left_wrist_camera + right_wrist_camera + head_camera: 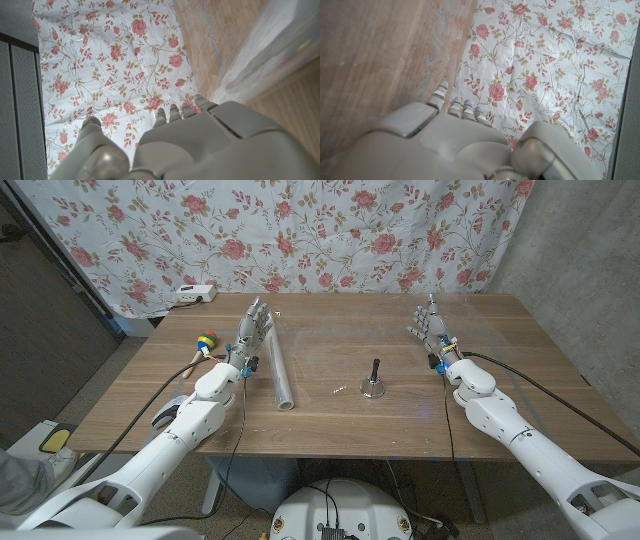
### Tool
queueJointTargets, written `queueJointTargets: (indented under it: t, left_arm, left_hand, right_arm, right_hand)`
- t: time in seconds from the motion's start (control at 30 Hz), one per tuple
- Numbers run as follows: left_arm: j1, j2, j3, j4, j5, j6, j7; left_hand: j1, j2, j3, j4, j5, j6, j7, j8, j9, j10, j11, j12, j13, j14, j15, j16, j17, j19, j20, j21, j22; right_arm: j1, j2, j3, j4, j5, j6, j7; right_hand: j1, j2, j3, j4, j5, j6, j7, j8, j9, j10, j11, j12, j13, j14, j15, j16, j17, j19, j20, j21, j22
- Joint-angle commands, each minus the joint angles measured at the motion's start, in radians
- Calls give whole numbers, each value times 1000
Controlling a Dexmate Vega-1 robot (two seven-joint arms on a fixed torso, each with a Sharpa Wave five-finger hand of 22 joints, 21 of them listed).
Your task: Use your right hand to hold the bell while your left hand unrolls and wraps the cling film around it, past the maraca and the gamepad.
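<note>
Both hands hover empty above the table (330,435), fingers spread and pointing away: left hand (252,330) just beside the cling film roll (279,365), right hand (432,327) well apart from everything. Small dark-handled metal bell (373,379) stands upright mid-table. Maraca (205,340), colourful, lies by the left edge. Wrist views add the floral curtain (115,60) up close. No readable writing anywhere.
</note>
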Motion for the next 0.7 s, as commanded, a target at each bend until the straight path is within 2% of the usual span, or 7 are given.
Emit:
queueJointTargets:
  t: [0.03, 0.33, 0.4, 0.47, 0.57, 0.67, 0.7]
  left_arm:
    - [1, 10, -2, -3, 19, -26, -6]
    - [7, 17, -9, 1, 21, -37, -5]
    - [13, 16, -14, -5, 0, -27, -11]
    - [14, 18, -16, -6, -1, -33, -18]
    - [15, 33, -16, -11, 2, -34, -36]
    - [28, 50, -17, -29, 20, -31, -19]
    - [55, 66, -25, -89, 33, 25, 58]
  left_hand:
    - [12, 2, 7, -2, 6, 2, -7, 7, 4, -7, 2, 7, 2, -5, -2, 8, 5, -4, 6, 8, 4]
    - [12, 3, 6, -2, 6, 4, -6, 7, 4, -6, 2, 7, 2, -5, -3, 8, 5, -5, 6, 9, 4]
    - [13, 3, 6, -2, 6, 5, -6, 8, 4, -6, 3, 7, 2, -5, -4, 8, 5, -5, 6, 9, 4]
    - [13, 3, 6, -2, 6, 5, -6, 7, 4, -5, 2, 7, 2, -5, -4, 8, 5, -5, 6, 9, 4]
    - [13, 4, 6, -3, 6, 5, -6, 8, 4, -6, 2, 7, 2, -5, -4, 8, 5, -5, 6, 9, 4]
    - [13, 4, 6, -3, 6, 6, -6, 8, 4, -4, 1, 7, 2, -5, -4, 8, 5, -5, 5, 9, 4]
    - [13, 4, 6, -3, 6, 6, -6, 8, 4, -5, 2, 7, 2, -5, -4, 8, 5, -5, 5, 10, 4]
  right_arm:
    - [-9, -11, 5, -27, -6, -8, -15]
    - [-17, -19, 2, -55, -19, -22, -35]
    - [-18, -17, 1, -58, -21, -15, -33]
    - [-20, -15, 1, -59, -28, 2, -32]
    - [-26, -42, -6, -105, -67, -41, -78]
    - [-30, -50, -11, -116, -92, -37, -91]
    - [-32, -51, -11, -120, -94, -37, -92]
  right_hand:
    - [12, 1, -2, -1, 2, -10, 2, 4, 2, 2, 12, 3, 5, -8, 0, 4, 2, -3, 2, 6, 2]
    - [17, 4, -1, -2, 1, -11, 2, 4, 2, 1, 11, 3, 5, -10, 0, 3, 2, -7, 4, 5, 2]
    - [20, 5, 0, -4, 0, -18, -10, 2, 2, 1, 11, 3, 5, -13, -3, 2, 2, -10, 4, 4, 2]
    - [27, 6, 2, -7, -1, -21, -21, 3, 2, 8, -2, 6, 6, -12, -10, 3, 3, -15, 10, 4, 2]
    - [36, 8, 3, -11, -2, -24, -23, 3, 2, 29, -15, 14, 8, -11, -24, 4, 3, -14, 6, 6, 3]
    - [43, 10, 5, -14, -3, -27, -22, 3, 2, 35, -19, 16, 9, -2, -37, 8, 3, -5, 9, 10, 3]
    - [44, 10, 5, -15, -4, -26, -21, 4, 2, 36, -21, 16, 10, -2, -37, 8, 3, -4, 10, 10, 3]
